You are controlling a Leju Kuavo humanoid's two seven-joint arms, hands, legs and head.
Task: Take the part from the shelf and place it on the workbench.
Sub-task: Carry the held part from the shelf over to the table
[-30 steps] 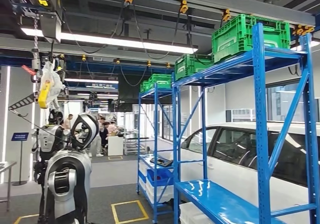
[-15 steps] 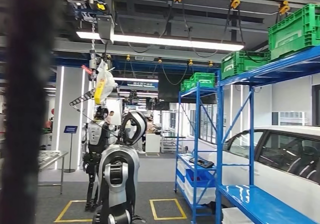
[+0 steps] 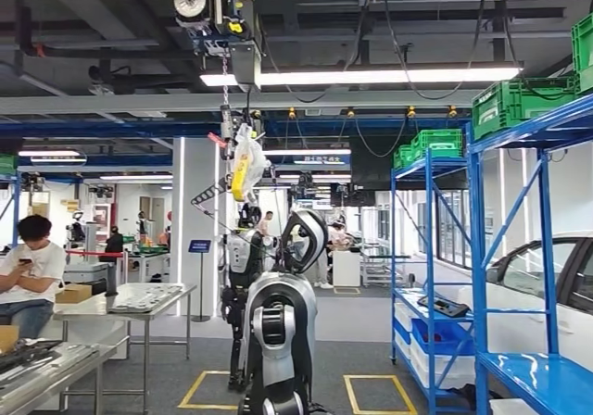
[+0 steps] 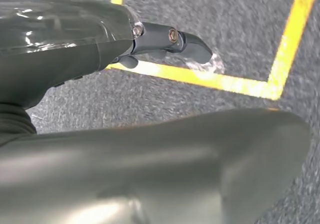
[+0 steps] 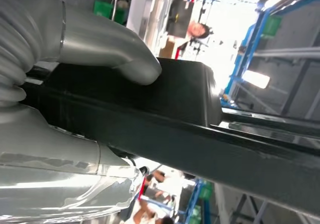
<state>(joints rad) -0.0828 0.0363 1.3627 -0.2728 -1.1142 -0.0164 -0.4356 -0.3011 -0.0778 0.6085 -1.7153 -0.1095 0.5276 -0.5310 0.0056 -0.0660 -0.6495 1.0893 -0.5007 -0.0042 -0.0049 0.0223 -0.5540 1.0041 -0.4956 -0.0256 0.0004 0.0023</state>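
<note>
In the right wrist view my right hand (image 5: 71, 44) grips a long black part (image 5: 181, 104), with the thumb (image 5: 124, 54) pressed onto its flat face. The part runs on past my fingers, and its far end is cut off by the picture's edge. My left hand (image 4: 79, 59) hangs over grey floor with a yellow line and holds nothing; one finger (image 4: 173, 36) sticks out straight. In the head view two metal workbenches stand at the left, one close by (image 3: 49, 364) and one further off (image 3: 150, 296). The blue shelf (image 3: 477, 248) is at the right.
Another humanoid robot (image 3: 280, 327) stands in the middle of the aisle under a ceiling hoist (image 3: 237, 35). A person (image 3: 30, 271) sits at the far left behind the workbenches. A white car (image 3: 562, 295) is parked behind the shelves. A dark part (image 3: 443, 307) lies on a farther shelf.
The camera has turned left: the blue shelves and the car slid to the right edge, and the workbenches and the seated person came into view at the left.
</note>
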